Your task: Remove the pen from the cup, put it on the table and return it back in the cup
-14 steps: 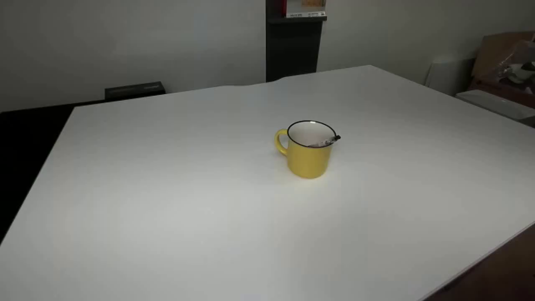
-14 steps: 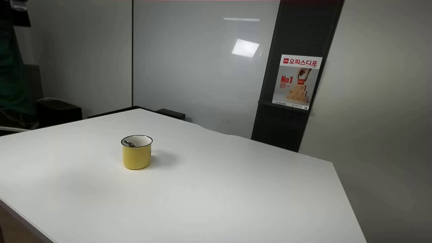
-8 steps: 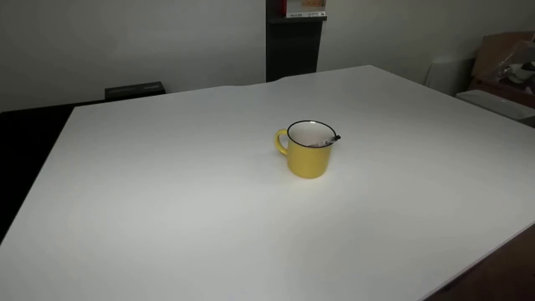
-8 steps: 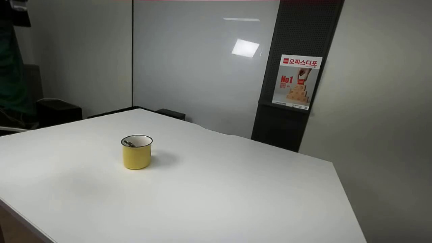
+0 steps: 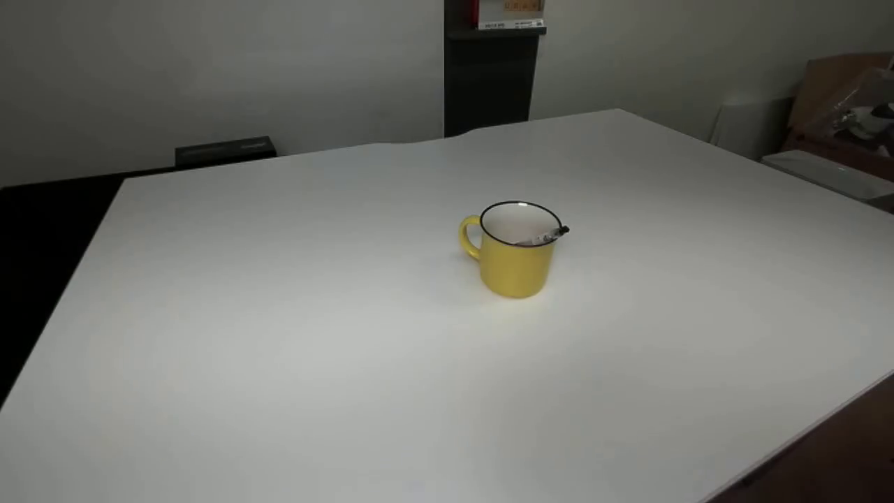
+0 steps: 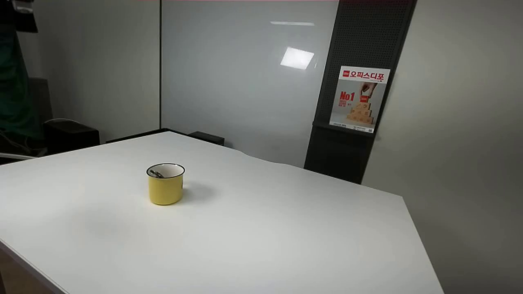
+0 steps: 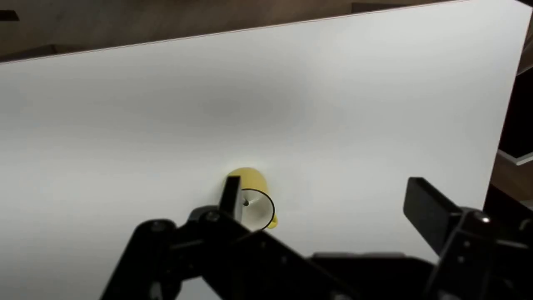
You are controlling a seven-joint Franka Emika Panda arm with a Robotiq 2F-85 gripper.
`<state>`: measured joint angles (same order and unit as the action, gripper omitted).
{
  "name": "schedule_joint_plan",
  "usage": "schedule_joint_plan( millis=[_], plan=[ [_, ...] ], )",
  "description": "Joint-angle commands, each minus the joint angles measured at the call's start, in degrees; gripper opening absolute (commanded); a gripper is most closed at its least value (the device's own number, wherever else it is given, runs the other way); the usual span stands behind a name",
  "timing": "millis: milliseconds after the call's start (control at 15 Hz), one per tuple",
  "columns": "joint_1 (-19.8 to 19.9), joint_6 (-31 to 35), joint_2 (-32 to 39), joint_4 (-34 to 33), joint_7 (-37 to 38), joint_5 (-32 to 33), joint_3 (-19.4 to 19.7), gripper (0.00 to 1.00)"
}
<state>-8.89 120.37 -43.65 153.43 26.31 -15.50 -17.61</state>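
Pen [image 5: 548, 237] leans in the yellow cup [image 5: 515, 271] on the table [image 5: 279, 335], only its end past the rim. I have the hand [image 7: 327, 193] spread wide, holding nothing; in the wrist view one finger [image 7: 230, 196] covers part of the cup, so lowering without shifting sideways could knock it over.

The gripper [image 7: 325, 196] is black, its angular links meeting in rounded knuckles dotted with small round screw or pin heads. Its pads [image 7: 429, 216] are plain squared blocks; a bright glint marks the knuckle nearer the table's [image 7: 333, 104] corner in the wrist view.
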Motion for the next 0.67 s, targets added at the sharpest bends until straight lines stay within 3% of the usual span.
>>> schedule_joint_plan(
  millis=[0, 267, 600],
  plan=[
    [1.61, 1.76, 2.35, -0.63, 0.21, 0.76, 0.58, 1.0],
    [5.77, 8.68, 9.55, -1.65, -0.22, 4.58, 0.93, 1.0],
    [10.16, 21.22, 26.0, -5.82, -0.8, 11.17, 2.08, 1.0]
  ],
)
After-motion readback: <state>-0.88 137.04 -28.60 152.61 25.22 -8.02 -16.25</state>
